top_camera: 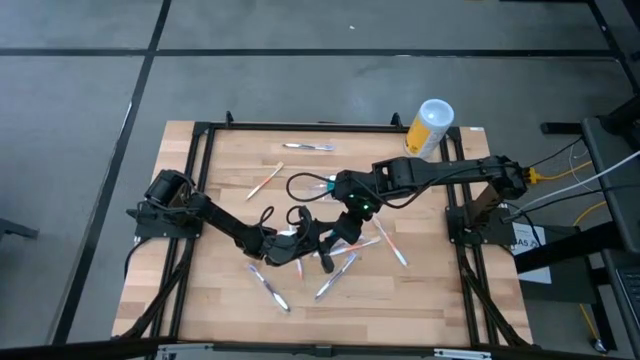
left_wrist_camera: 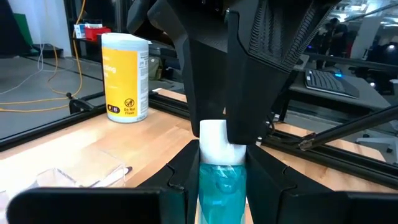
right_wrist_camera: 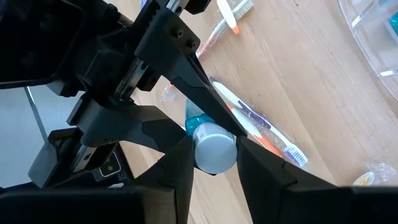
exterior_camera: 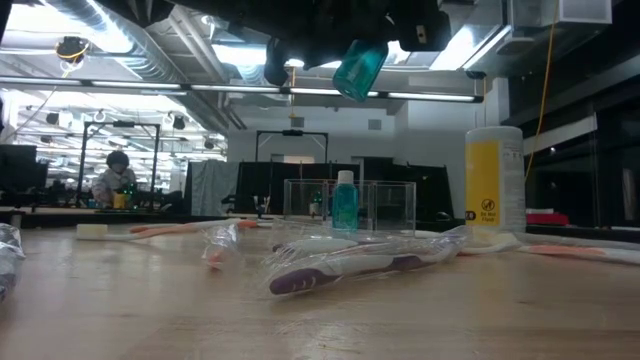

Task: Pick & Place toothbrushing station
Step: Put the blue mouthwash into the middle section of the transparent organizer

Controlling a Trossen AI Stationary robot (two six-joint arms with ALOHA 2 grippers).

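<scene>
1. The left claw (top_camera: 297, 244), reaching in from 9 o'clock, was clenched on the body of a teal bottle (exterior_camera: 358, 68) held above the middle of the bench (top_camera: 430, 290).
2. The right claw (right_wrist_camera: 214, 149), coming from 3 o'clock, grasped the same bottle by its white cap (left_wrist_camera: 217, 140). The two claws met nose to nose, so neither was free.
3. The station (exterior_camera: 385, 205) stood upright on the bench, untouched. Judged from the high view, it lay toward 12 o'clock of the joined claws and near them, though its clear walls barely showed there.
4. Its long side ran across the low view, from 9 to 3 o'clock. A second teal bottle (exterior_camera: 345, 200) stood upright in one compartment.
5. The right arm looked nearer the station. The coming move likely turned on carrying the held bottle toward 12 o'clock and bringing it upright over an open compartment, since it hung tilted.
6. A yellow canister (top_camera: 430, 128) stood at about 1 o'clock on the bench, well apart from the claws.
7. Only the low view showed the bottle lifted clear and the station's compartments. Only the wrist views showed each grip. Only the high view showed the toothbrushes (top_camera: 335, 278) scattered around the claws.
</scene>
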